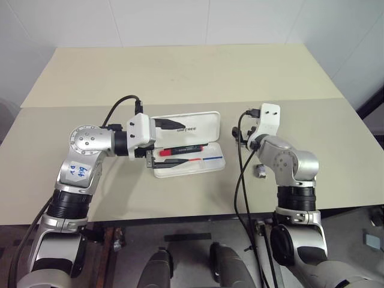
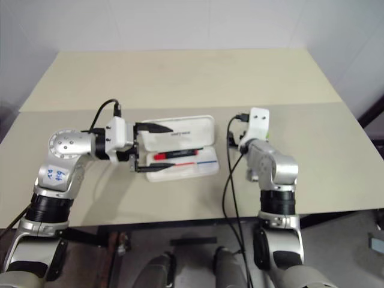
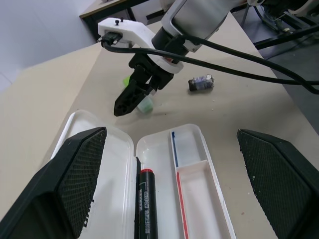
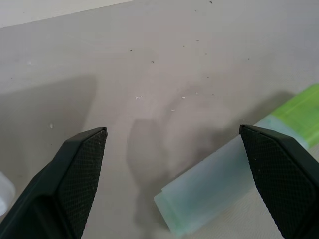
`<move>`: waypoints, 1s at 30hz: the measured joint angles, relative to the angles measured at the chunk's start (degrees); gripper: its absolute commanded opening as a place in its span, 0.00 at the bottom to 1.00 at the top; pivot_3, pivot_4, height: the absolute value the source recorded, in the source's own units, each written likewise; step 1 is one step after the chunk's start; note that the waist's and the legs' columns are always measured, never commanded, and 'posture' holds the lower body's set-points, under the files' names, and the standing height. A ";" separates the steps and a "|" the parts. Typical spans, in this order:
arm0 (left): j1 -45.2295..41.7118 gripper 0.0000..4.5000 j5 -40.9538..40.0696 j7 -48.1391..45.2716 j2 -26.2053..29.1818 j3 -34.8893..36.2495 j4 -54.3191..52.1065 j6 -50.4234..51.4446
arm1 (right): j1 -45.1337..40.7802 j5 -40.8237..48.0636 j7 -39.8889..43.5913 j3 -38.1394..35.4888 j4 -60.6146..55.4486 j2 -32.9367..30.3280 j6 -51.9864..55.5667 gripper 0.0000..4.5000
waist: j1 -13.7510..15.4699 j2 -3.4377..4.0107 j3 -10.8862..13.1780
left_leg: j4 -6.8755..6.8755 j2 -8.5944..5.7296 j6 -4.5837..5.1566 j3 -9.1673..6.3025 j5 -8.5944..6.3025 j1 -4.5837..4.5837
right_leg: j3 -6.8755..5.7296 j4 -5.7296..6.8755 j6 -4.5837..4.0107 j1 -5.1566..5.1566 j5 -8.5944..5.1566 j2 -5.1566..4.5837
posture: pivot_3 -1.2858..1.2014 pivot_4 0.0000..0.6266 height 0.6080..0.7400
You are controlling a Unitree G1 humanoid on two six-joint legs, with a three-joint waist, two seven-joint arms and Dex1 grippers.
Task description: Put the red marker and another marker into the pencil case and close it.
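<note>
1. Hand on our right (image 1: 247, 133), seen from the head, is down beside the open pencil case (image 1: 187, 144); the red marker (image 1: 182, 149) lies inside.
2. Left wrist: our left hand (image 3: 172, 149) gapes, empty, over the case.
3. Right wrist: fingers spread, holding nothing; we should straddle the green highlighter (image 4: 234, 181) on the desk (image 4: 149, 64) squarely before closing.

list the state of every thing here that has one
pencil case: open, lid laid flat on the table
red marker: lying inside the case
green highlighter: capped, lying on the table, outside the case
left gripper: open, empty, over the case
right gripper: open, at the highlighter, not gripping
</note>
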 measured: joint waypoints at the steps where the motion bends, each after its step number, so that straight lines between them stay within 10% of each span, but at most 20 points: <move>1: 0.36 0.99 -0.04 0.17 0.02 0.00 -0.62 0.11 | 0.00 -0.39 -0.18 0.22 0.05 0.00 -0.09 1.00 | 0.05 0.00 0.00 | -0.02 0.01 0.00 -0.02 0.00 0.00 | -0.02 0.00 0.00 0.00 0.00 0.00 | 0.52 0.24 1.00; 30: -1.04 0.99 -0.37 0.03 -0.37 -0.68 -0.46 0.09 | 2.99 -5.01 -10.01 -6.54 -6.06 8.67 1.70 1.00 | -0.13 0.01 0.00 | -0.43 0.08 -0.06 0.13 0.06 -0.01 | 0.10 0.05 -0.07 -0.25 -0.06 0.11 | 0.52 0.24 1.00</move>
